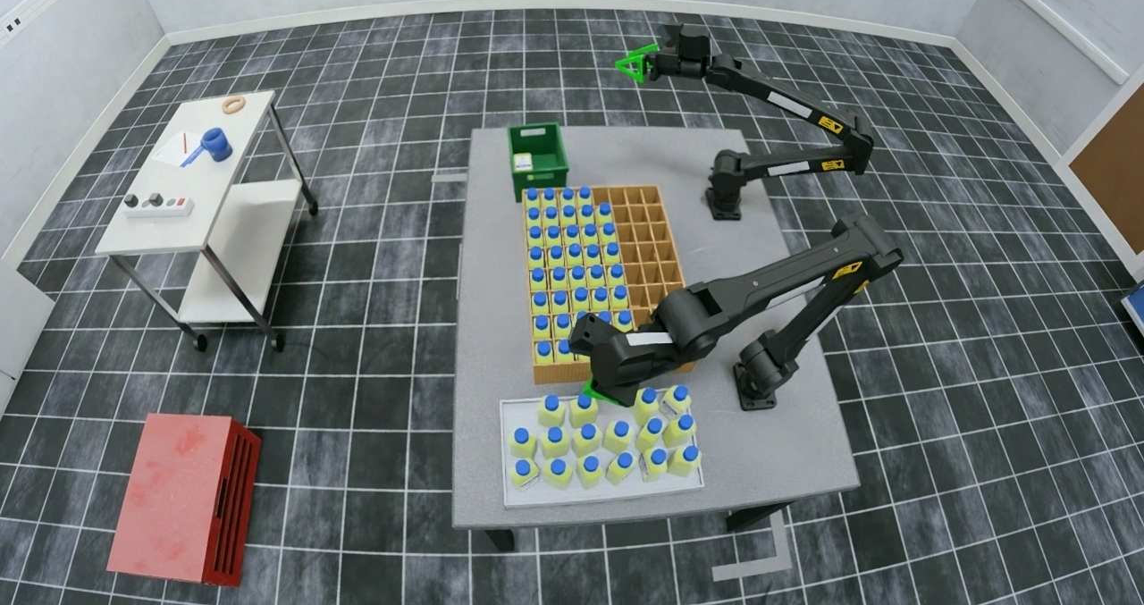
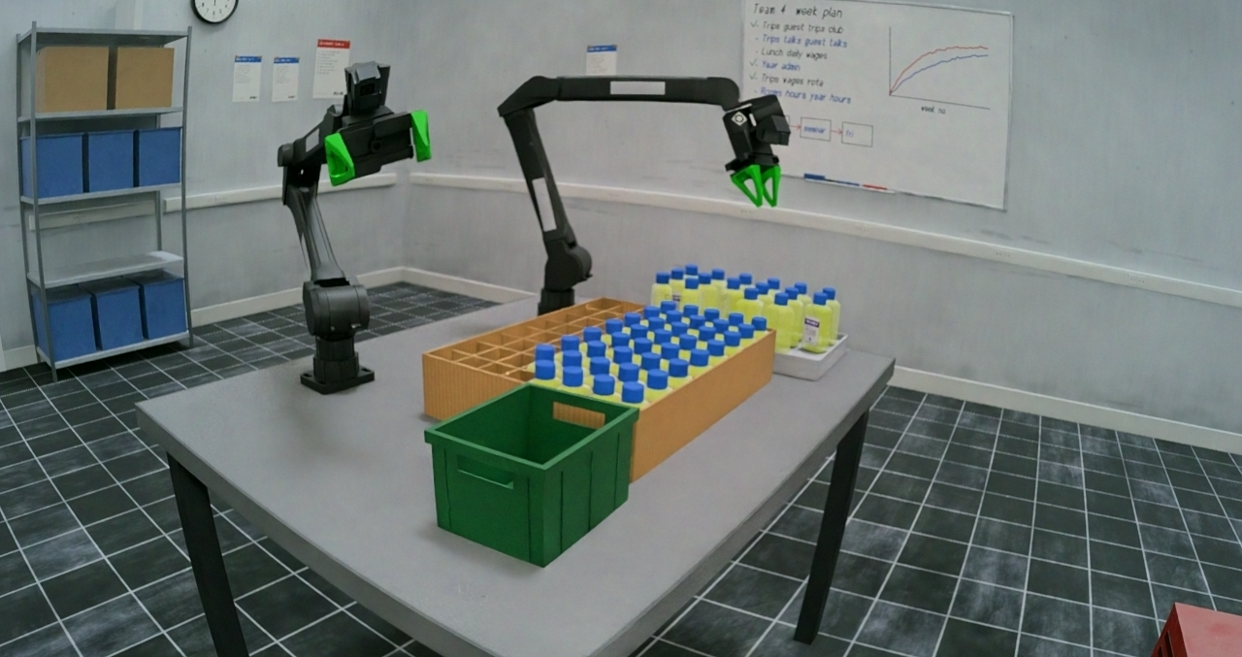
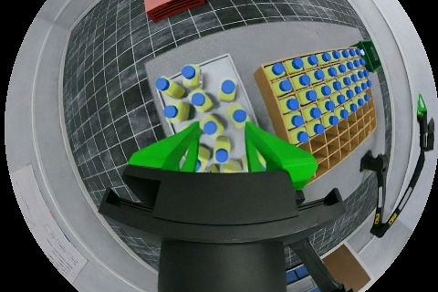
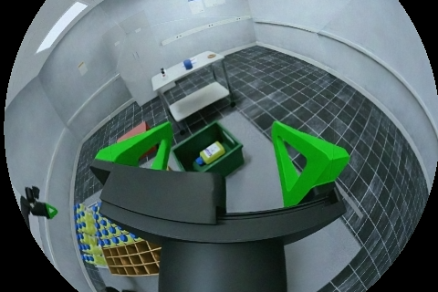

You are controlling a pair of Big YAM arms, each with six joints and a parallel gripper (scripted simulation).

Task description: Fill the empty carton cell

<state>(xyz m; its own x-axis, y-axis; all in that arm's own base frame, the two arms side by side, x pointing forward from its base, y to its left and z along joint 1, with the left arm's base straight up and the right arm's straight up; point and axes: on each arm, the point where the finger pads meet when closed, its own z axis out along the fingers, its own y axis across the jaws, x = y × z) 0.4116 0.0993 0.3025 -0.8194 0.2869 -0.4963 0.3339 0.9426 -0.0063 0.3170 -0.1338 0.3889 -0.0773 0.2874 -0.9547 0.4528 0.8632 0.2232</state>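
The carton [image 1: 559, 373] [image 2: 695, 410] [image 3: 269, 102] holds yellow bottles with blue caps. Its end row beside the green crate has an empty cell [image 1: 601, 196] after four bottles, where the neighbouring rows have a fifth. The white tray [image 1: 518, 409] [image 2: 811, 364] [image 3: 216, 70] bears several bottles, such as the bottle [image 1: 586, 438]. My left gripper [image 2: 765, 204] [image 3: 222, 127] is partly open and empty, pointing down high above the tray; its arm hides part of the carton's tray-side end. My right gripper [image 1: 633, 63] [image 2: 380, 147] [image 4: 222, 127] is wide open and empty, raised beyond the crate end of the table.
The green crate [image 1: 548, 149] [image 2: 521, 471] [image 4: 182, 155] touches or nearly touches the carton's far end and holds one lying bottle [image 1: 522, 161] [image 4: 212, 152]. Empty carton cells [image 1: 643, 252] fill the side towards the arm bases. A white trolley [image 1: 188, 169] stands away from the table.
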